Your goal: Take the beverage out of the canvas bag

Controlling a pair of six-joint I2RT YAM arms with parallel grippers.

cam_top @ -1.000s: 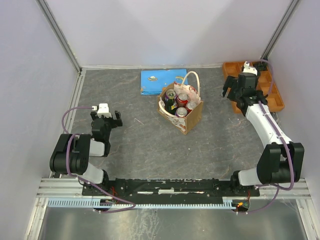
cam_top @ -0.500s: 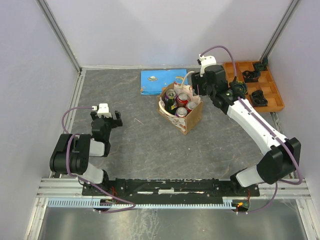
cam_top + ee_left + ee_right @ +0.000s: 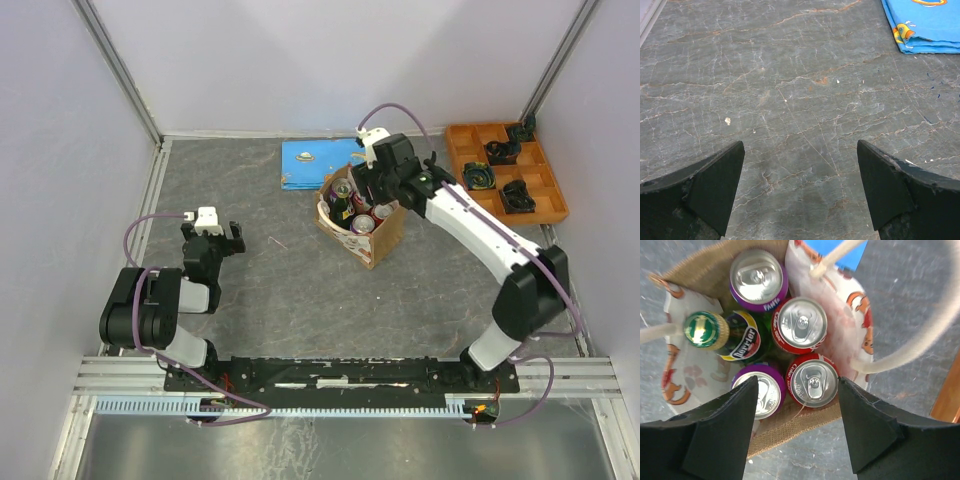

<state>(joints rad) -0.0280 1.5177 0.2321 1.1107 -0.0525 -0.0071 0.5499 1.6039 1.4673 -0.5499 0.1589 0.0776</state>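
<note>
Right wrist view: our right hand (image 3: 796, 381) hangs spread over the bag (image 3: 847, 330), above a red can (image 3: 812, 382) wedged upright inside. We judge it stiff, slick, weighty: pinch its sides near the rim (soft bag may lift).

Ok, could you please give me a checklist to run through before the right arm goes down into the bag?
1. Right gripper open: ok, jaws spread wide.
2. Gripper over the bag mouth: ok, a red can lies between the fingers in the wrist view.
3. Finger room around that can: not ok, the other cans and bottle look packed tight.
4. Handle clear of the fingers: cannot tell, one loop curves close by.
5. Left gripper out of the way: ok, open above the table, far from the bag.
</note>
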